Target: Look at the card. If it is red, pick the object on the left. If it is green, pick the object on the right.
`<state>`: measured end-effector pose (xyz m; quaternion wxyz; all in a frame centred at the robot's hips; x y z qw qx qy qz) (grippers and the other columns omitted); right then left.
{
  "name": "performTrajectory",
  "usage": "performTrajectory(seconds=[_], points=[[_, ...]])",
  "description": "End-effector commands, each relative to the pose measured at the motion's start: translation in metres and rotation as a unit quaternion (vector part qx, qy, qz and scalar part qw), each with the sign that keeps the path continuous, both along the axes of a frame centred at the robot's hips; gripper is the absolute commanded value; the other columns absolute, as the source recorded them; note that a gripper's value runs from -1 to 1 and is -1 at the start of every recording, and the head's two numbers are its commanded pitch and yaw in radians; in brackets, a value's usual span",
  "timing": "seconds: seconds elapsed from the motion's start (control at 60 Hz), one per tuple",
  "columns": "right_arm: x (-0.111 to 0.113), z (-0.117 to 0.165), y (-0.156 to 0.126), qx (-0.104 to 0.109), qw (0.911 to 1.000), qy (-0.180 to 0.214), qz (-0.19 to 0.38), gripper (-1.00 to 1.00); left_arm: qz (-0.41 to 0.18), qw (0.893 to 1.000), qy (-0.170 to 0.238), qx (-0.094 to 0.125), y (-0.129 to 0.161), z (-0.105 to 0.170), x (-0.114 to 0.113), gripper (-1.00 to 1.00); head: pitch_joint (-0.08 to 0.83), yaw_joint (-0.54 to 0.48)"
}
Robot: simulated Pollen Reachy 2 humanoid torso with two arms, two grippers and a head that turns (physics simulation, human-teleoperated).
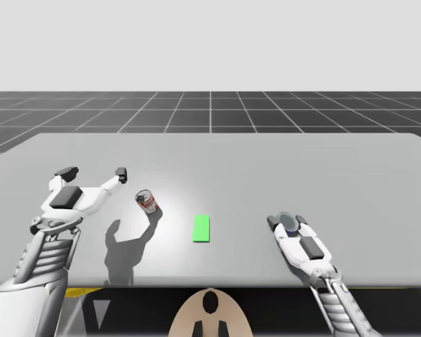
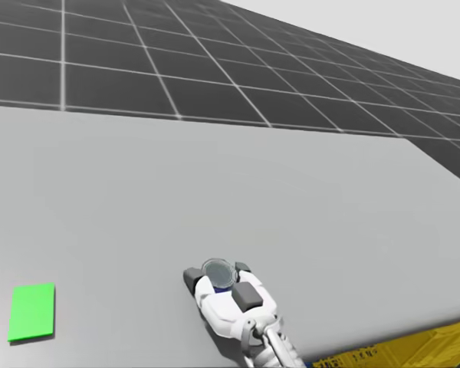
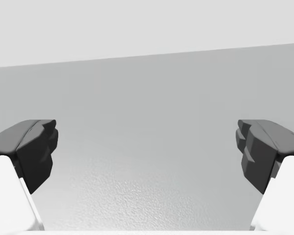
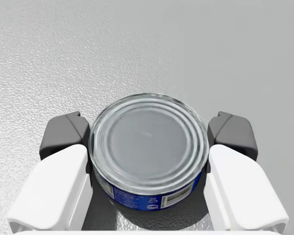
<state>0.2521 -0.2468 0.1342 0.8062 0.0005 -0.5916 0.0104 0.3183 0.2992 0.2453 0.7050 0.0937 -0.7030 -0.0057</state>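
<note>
A green card (image 1: pixel 201 228) lies flat at the table's middle, also seen at the near left in the head view (image 2: pixel 32 311). To its left stands a small red can (image 1: pixel 146 201). To its right is a low blue can with a silver lid (image 4: pixel 149 142) (image 2: pixel 218 271) (image 1: pixel 288 220), at table level. My right gripper (image 4: pixel 149 137) (image 1: pixel 288 222) (image 2: pixel 217 274) is shut on it, one dark fingertip pressed against each side. My left gripper (image 1: pixel 95 170) (image 3: pixel 147 152) hovers wide open, left of and beyond the red can, with only bare table between its fingers.
The grey table (image 1: pixel 323 168) stretches far behind the objects. Its front edge (image 1: pixel 266 284) runs just behind my right wrist. A yellow strip (image 2: pixel 414 345) shows under the table's near right edge.
</note>
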Motion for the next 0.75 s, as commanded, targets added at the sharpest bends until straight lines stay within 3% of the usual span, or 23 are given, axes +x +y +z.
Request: performTrajectory(seconds=[0.017,0.217,0.267,0.4,0.483,0.633,0.75], points=[[-0.002,-0.005,0.003,0.013,0.9999,0.008,-0.003,1.00,0.002,1.000,-0.001,-0.002,0.001,0.001,-0.001,-1.00,0.416,-0.46],[-0.001,0.016,0.002,0.000,0.9997,-0.026,0.002,1.00,0.005,1.000,-0.003,-0.006,0.004,0.004,-0.001,-1.00,0.387,-0.47],[0.001,0.033,0.000,-0.009,0.9987,-0.050,0.004,1.00,0.005,1.000,-0.004,-0.007,0.005,0.004,-0.001,-1.00,0.386,-0.47],[0.006,0.083,-0.003,-0.008,0.9945,-0.104,0.004,1.00,0.006,1.000,-0.003,-0.008,0.006,0.004,-0.001,-1.00,0.381,-0.48],[0.007,0.117,-0.006,-0.019,0.9883,-0.151,0.009,1.00,0.006,1.000,-0.002,-0.007,0.006,0.004,-0.001,-1.00,0.376,-0.49],[0.006,0.161,-0.013,-0.029,0.9789,-0.202,0.002,1.00,0.007,1.000,-0.001,-0.007,0.006,0.004,0.000,-1.00,0.374,-0.50],[-0.001,0.198,-0.013,-0.041,0.9666,-0.253,-0.001,1.00,0.007,1.000,-0.002,-0.008,0.006,0.004,0.000,-1.00,0.366,-0.51]])
